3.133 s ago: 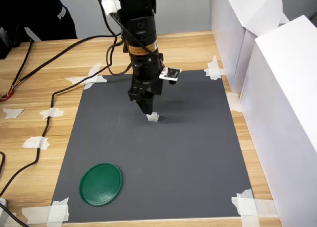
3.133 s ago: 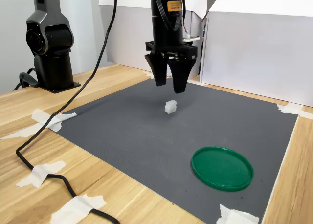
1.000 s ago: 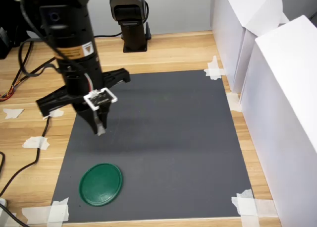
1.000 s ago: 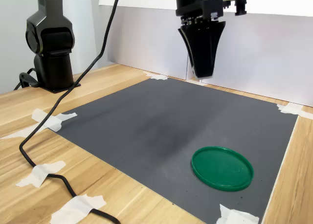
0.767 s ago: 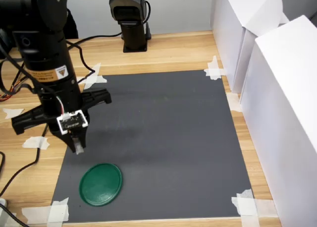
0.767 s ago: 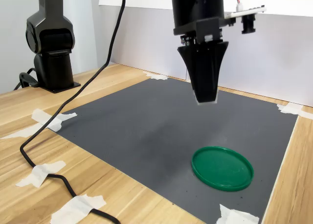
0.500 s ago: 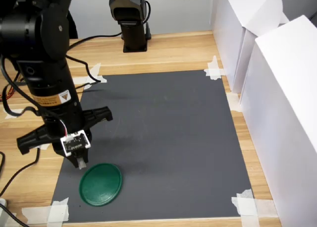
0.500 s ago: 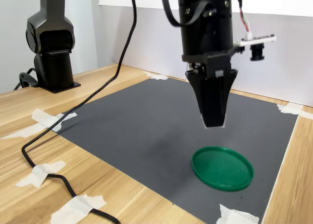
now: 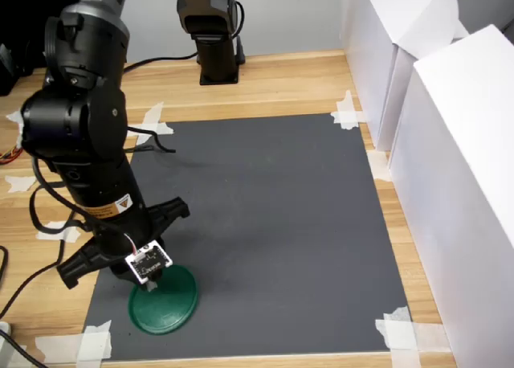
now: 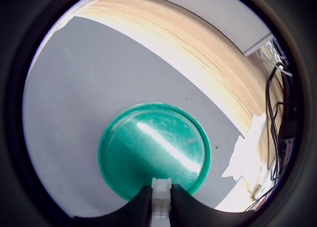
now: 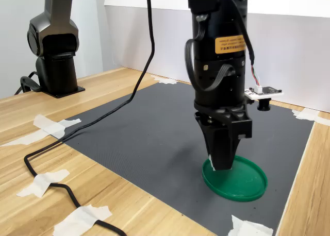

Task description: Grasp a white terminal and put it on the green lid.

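The green lid [image 9: 169, 302] [image 10: 148, 152] [image 11: 242, 180] lies flat on the grey mat near its front corner. My gripper [image 9: 151, 284] [image 10: 161, 204] [image 11: 223, 166] hangs just above the lid's edge, pointing straight down. It is shut on the white terminal [image 10: 161, 192], a small blocky white piece pinched between the two black fingers [image 10: 141, 207] in the wrist view. In both exterior views the fingers hide most of the terminal. Whether the terminal touches the lid cannot be told.
The grey mat [image 9: 273, 223] is taped to a wooden table [image 9: 305, 83]. White boxes [image 9: 458, 143] stand along the first exterior view's right. The arm's base [image 9: 213, 38] is at the back, and a black cable [image 11: 62, 138] trails across the wood.
The arm carried the terminal from the mat's middle toward the green lid and came down. The gripper now sits low over the lid's edge, still shut on the terminal.
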`<state>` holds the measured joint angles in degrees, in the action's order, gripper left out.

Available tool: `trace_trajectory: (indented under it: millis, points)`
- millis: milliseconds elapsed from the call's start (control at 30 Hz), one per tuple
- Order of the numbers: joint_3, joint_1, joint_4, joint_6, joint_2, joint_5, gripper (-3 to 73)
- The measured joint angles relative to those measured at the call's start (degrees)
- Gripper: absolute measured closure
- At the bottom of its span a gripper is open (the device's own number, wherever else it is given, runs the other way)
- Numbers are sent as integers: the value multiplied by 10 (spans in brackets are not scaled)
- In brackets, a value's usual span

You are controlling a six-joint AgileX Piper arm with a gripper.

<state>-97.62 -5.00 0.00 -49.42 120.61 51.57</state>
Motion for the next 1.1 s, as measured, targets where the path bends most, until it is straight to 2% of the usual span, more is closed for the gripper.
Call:
trace_trajectory:
  millis: [200, 300, 433, 567, 700, 800, 933, 1000, 1100]
  points:
    - [-1, 6, 11, -9, 1, 3, 602]
    - [-1, 6, 11, -11, 1, 3, 560]
    - [-1, 6, 11, -11, 1, 3, 412]
    - [-1, 6, 11, 1, 1, -4, 220]
    - [-1, 6, 11, 4, 1, -15, 110]
    - [-1, 6, 11, 12, -4, -15, 90]
    - [-1, 6, 11, 54, -30, -15, 102]
    - [4, 6, 15, 77, -52, -17, 136]
    - [33, 5, 30, 100, -100, -32, 227]
